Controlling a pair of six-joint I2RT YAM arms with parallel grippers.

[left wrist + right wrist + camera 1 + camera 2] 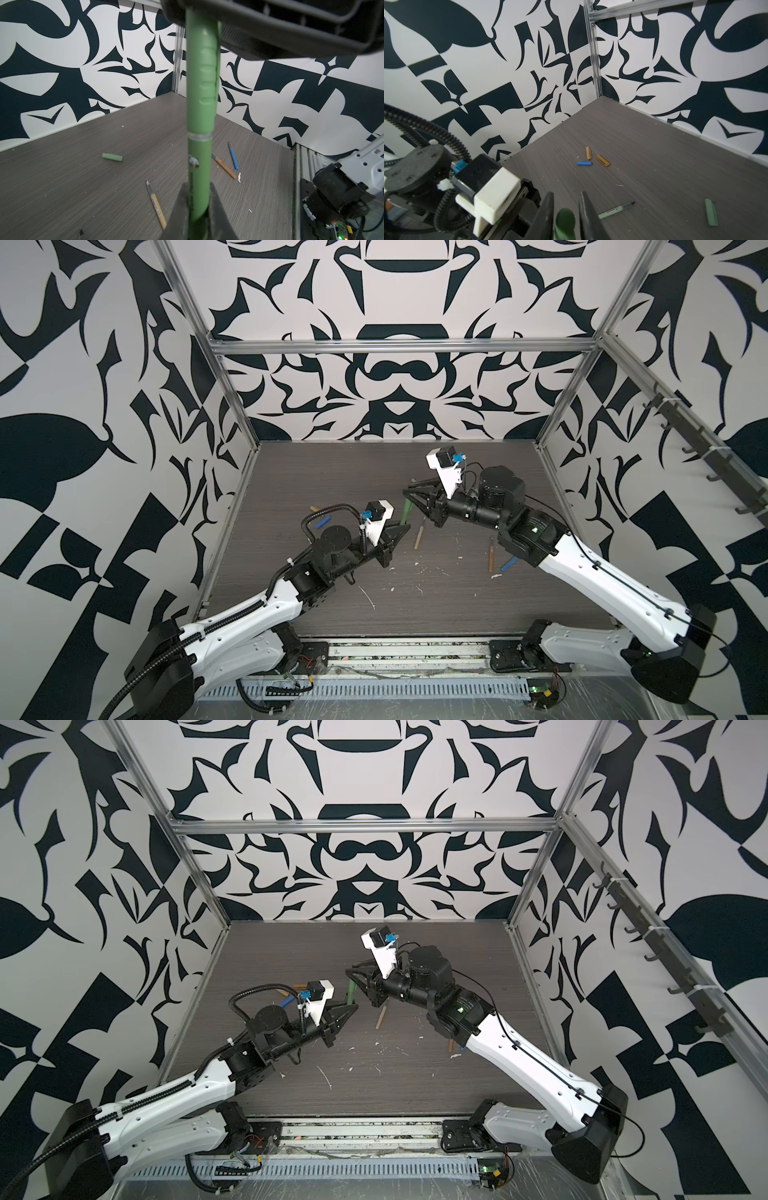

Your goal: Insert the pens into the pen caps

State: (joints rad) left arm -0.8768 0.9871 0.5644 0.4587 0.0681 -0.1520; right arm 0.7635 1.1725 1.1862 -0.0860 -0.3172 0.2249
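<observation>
A dark green pen (198,176) stands nearly upright above the table, its lower end in my left gripper (197,199), which is shut on it. Its upper end sits inside the green pen cap (201,72); the two meet at a thin seam. My right gripper (566,207) is closing around that cap (564,218) from above. In both top views the grippers (404,526) (409,491) meet mid-table at the green pen (351,992). Tan (156,204), orange-brown (224,166), blue (233,155) and pale green (615,209) pens lie loose.
Blue (584,163), tan (588,153) and orange-brown (603,160) caps lie together towards the back left. A pale green cap (710,212) lies alone. White flecks (368,597) dot the front of the table. Patterned walls enclose three sides.
</observation>
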